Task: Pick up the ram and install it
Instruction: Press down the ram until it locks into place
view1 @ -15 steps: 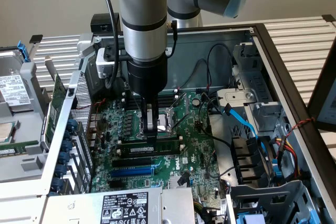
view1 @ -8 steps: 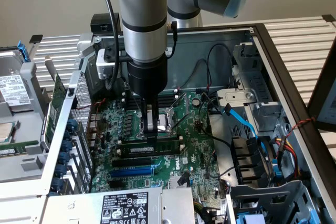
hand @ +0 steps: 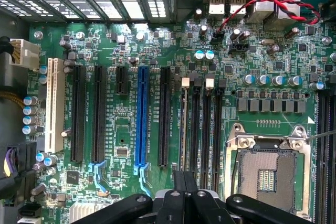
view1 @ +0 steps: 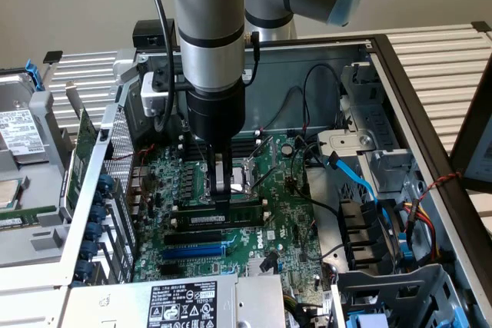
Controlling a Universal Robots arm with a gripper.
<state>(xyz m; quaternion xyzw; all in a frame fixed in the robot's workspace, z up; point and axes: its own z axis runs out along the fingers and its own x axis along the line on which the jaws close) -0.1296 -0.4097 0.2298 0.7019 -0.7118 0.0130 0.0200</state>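
In the exterior view the arm (view1: 209,28) drops almost straight down into an open computer case (view1: 400,97), its silver and grey wrist vertical and a black cable running down its side. The gripper (view1: 221,190) hangs below the wrist with its fingers drawn tightly together, tips down at the green motherboard (view1: 277,213), just beside the metal processor socket (view1: 247,176). The ram (view1: 223,219) lies right under the fingertips: a long, thin green stick with black chips and a small white label, standing on edge along one of the slots, its middle touching or nearly touching the tips. Whether the fingers pinch it or only press on its top edge, I cannot tell. Past the ram, on the side away from the wrist, run a black slot and then the blue slot (view1: 194,251). Further that way sits a grey box with a black label (view1: 184,303) carrying rows of certification marks; its print is too small to read. White lettering on the board near the ram's end is also unreadable.

In the wrist view the camera looks straight down on the motherboard (hand: 121,129). The closed fingers (hand: 184,192) show as dark bars pressed side by side, with the black gripper body spreading on either side of them. Directly beyond the tips lie the narrow black memory slots (hand: 202,124), the processor socket (hand: 268,174) beside them, and the blue slot (hand: 140,119) on their other side. Tiny white printing runs along the slots, too fine to read.
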